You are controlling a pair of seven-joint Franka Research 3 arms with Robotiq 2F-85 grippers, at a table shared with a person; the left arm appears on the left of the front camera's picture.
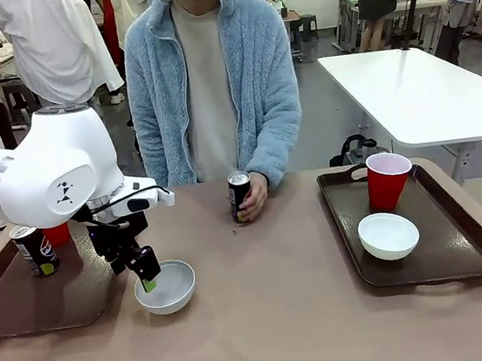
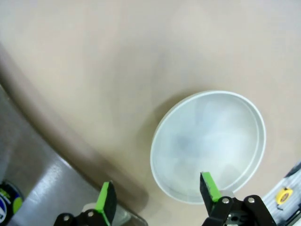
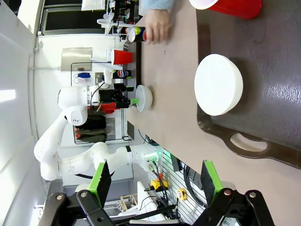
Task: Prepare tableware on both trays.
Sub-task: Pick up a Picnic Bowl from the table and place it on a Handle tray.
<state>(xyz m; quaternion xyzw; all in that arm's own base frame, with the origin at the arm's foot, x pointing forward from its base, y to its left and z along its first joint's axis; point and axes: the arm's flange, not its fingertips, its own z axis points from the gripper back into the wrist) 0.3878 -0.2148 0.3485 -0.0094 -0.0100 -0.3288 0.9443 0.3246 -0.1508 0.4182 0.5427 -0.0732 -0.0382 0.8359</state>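
The table's middle is bare between the bowl (image 1: 166, 287) and the right tray (image 1: 463, 268), giving open passage. At the far edge a person's hand (image 1: 254, 201) holding a can (image 1: 239, 196) blocks the centre. The left tray (image 1: 27, 304) has bare floor at its near part; a can (image 1: 35, 249) and red cup (image 1: 57, 234) occupy its far end.

In the front view the left arm's white joint covers most of the red cup (image 1: 57, 234) on the left tray (image 1: 28, 312), and that tray's left end is cut off by the picture's edge. The person's hand (image 1: 252, 201) hides the lower side of the can (image 1: 239, 195) at the table's far edge. In the left wrist view the bowl (image 2: 209, 143) is blurred, its near rim behind one fingertip (image 2: 209, 186).
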